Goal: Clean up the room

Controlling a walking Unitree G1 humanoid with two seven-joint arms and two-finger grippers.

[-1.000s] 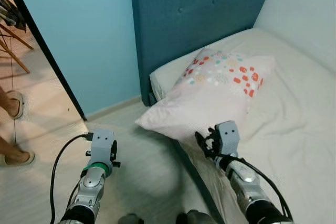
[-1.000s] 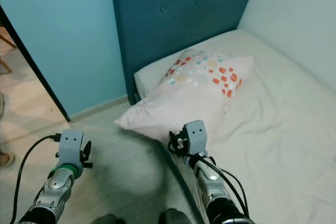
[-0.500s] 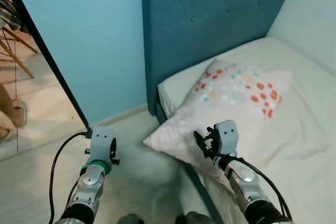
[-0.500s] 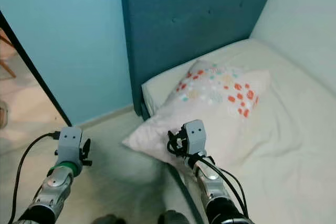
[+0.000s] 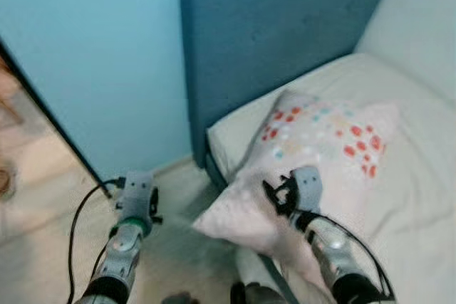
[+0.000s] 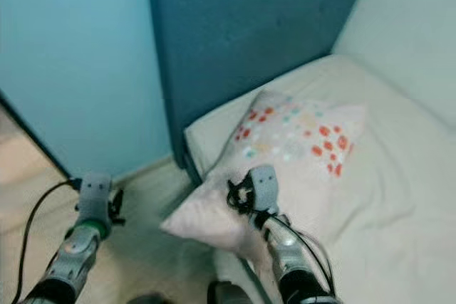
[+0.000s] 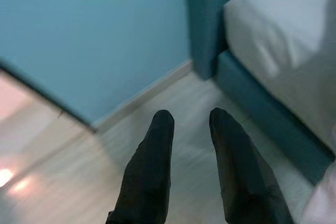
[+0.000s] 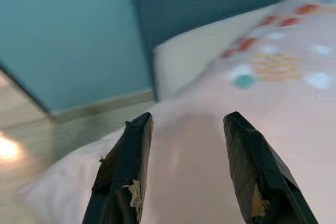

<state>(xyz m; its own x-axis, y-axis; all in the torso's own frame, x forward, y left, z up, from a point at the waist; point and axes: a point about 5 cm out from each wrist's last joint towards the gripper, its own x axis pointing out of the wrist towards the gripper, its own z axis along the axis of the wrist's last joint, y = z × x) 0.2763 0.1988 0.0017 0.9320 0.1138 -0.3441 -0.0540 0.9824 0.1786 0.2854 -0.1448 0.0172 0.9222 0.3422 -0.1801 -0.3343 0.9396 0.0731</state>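
A white pillow (image 5: pixel 320 140) with red, teal and yellow dots lies on the bed near the headboard. Its near corner (image 5: pixel 214 224) hangs past the mattress edge over the floor. My right gripper (image 8: pixel 187 117) hovers just above that overhanging part, open, with its fingers (image 8: pixel 128 156) wide apart and nothing between them. It shows low in the eye views as the right gripper (image 5: pixel 281 196) over the pillow. My left gripper (image 7: pixel 191 115) hangs over the floor beside the bed, open by a narrow gap and holding nothing. The picture is blurred.
A dark blue headboard (image 5: pixel 271 40) stands against a light blue wall (image 5: pixel 92 55). The white mattress (image 5: pixel 420 204) runs to the right. The bed's blue frame (image 7: pixel 262 103) meets the pale wooden floor (image 7: pixel 173 103). A dark door edge (image 5: pixel 50 115) and a black cable (image 5: pixel 73 229) are at the left.
The camera has swung and come closer to the bed, so the pillow now lies under my right gripper. One of the feet at the left has left the picture. Both arms keep their pose.
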